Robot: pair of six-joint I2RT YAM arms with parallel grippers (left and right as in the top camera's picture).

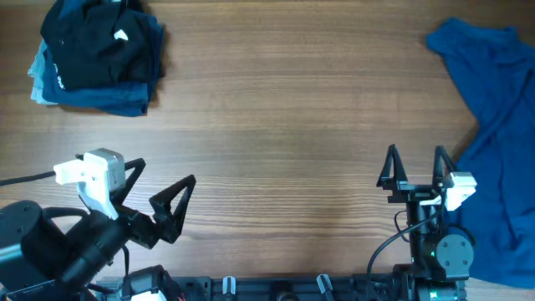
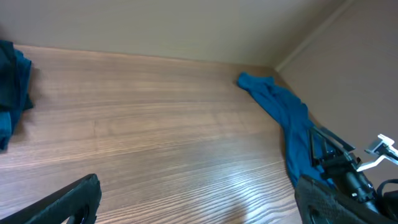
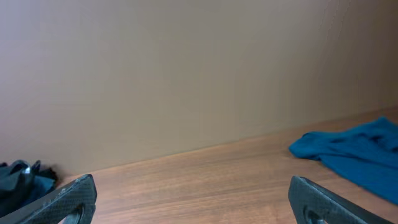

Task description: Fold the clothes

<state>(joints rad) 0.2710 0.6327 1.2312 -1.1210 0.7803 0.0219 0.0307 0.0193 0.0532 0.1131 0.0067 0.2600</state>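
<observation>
Clothes [image 1: 92,52] stacked, white label [image 1: 122,35], unreadable

At the far left, a plain black garment [image 1: 92,42] is showing a small white label [image 1: 122,35] and is topping navy fabric [image 1: 113,99] with a pale blue edge [image 1: 39,73]. On the right, a brighter blue garment [image 1: 501,150] is lying plain and unpatterned. The table [image 1: 284,125] is showing warm brown wood grain in long streaks.

Dark clothes pile [image 1: 96,54] far-left corner; blue garment [image 1: 501,142] right edge; left jaws, right jaws agape, empty.
</observation>
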